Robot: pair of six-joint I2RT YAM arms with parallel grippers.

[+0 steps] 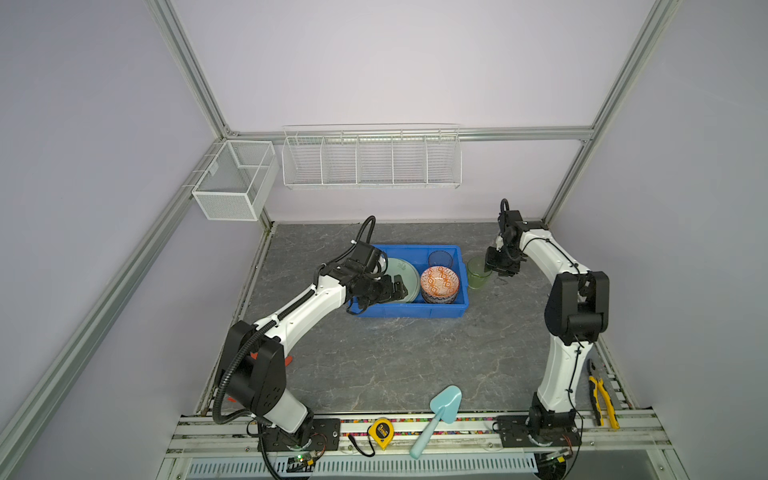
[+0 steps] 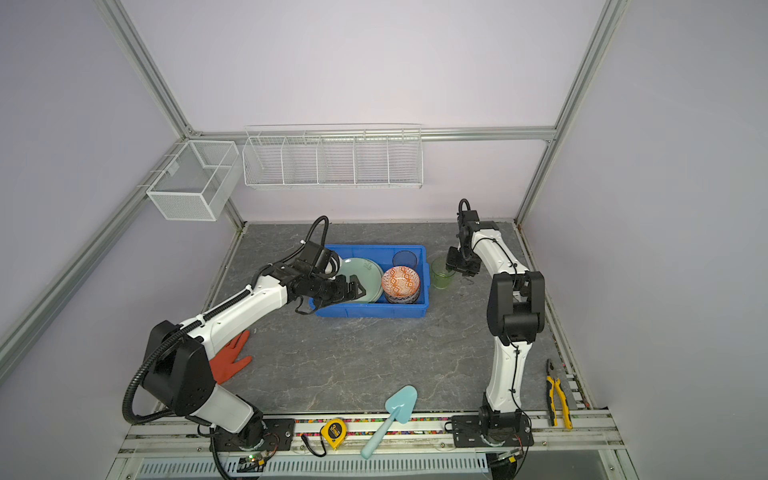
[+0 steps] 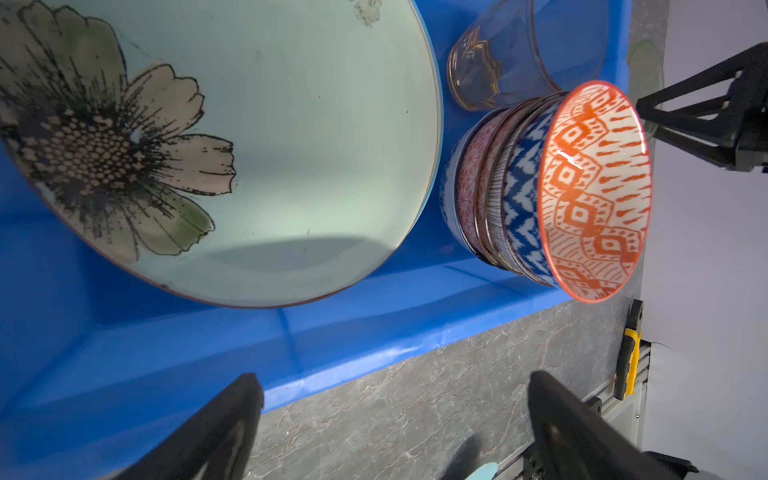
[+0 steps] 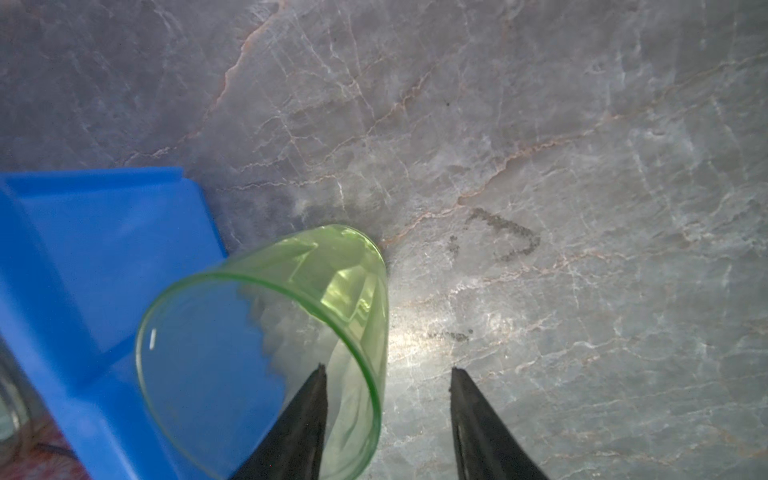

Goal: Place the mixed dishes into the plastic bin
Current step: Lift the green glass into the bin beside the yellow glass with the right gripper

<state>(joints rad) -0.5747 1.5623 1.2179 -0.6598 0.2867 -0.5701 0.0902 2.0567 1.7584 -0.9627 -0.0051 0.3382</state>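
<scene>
Bin (image 1: 415, 311) is holding a mint flower plate (image 1: 402, 270), a bowl stack (image 1: 439, 283) with the orange one on top, and a tinted cup (image 1: 440, 258) in the back corner. Green cup (image 1: 478, 272) is standing upright on the grey marble table (image 1: 395, 361), just beside the bin's right wall. The right gripper (image 4: 387, 368) is straddling its rim, partly open, not squeezing. Left gripper (image 3: 392, 376) is hovering wide open and empty over the bin's front edge. Lilac walls (image 1: 415, 83) all round.

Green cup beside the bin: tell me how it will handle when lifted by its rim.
The green cup looks thin and translucent, so probably light. Its glossy wall may slip in the right end effector, which straddles the rim. Tall and narrow-based, it could tip against the plastic bin if nudged.
</scene>
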